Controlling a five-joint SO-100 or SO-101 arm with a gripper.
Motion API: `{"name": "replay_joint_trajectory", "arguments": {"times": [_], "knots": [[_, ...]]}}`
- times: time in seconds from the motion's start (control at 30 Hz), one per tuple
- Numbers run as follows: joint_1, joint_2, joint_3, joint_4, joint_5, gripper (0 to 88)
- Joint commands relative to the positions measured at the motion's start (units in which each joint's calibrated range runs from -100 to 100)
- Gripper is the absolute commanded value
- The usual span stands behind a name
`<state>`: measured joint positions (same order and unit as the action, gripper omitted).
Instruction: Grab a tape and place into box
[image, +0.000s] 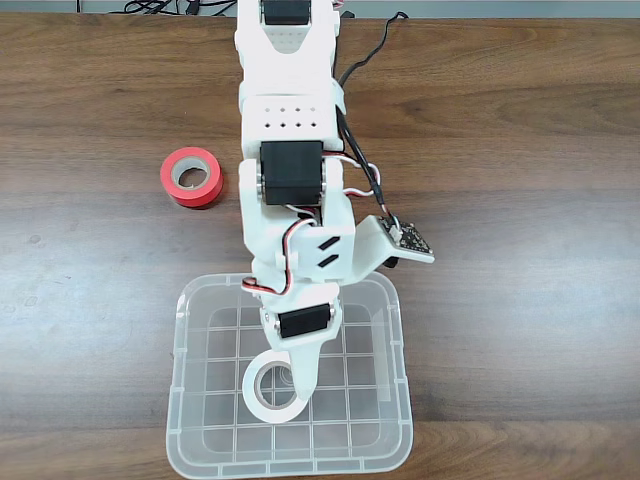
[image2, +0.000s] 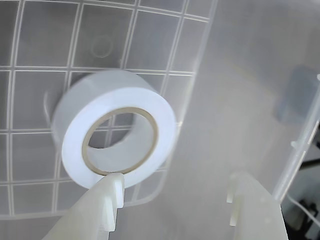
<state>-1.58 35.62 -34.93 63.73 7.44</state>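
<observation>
Claw (image2: 172, 187) over the box (image: 178, 420), fingers partly open, gripping nothing. Tape (image2: 116, 136) lies inside the box just ahead of the claw, left fingertip (image2: 112, 187) at its lower rim; wrist view slightly blurred there. Red roll (image: 192, 176) on the bench (image: 520, 140), well behind the claw

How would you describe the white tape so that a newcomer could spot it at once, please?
Find the large clear box at the table's near edge in the fixed view. Inside it, under the arm's tool, is the white tape. Unlike the red roll out on the wood, it is white with a pale core.
</observation>
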Motion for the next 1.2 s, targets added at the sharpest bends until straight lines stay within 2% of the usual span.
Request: {"name": "replay_joint_trajectory", "arguments": {"times": [0.0, 0.3, 0.5, 0.67, 0.9, 1.03, 1.17], "knots": [[0.9, -2.8, -5.5, 1.4, -0.3, 20.6], [1.5, -7.9, -5.5, 5.4, -0.3, 19.0], [1.5, -17.0, -5.5, 12.7, -0.4, 7.1], [1.2, -26.0, -5.5, 21.6, -1.7, 1.4], [0.8, -39.3, -4.5, 35.3, -2.6, 1.4], [1.5, -47.9, -1.8, 36.2, -2.8, 1.4], [1.1, -58.5, 8.6, 36.2, -2.7, 1.4]]}}
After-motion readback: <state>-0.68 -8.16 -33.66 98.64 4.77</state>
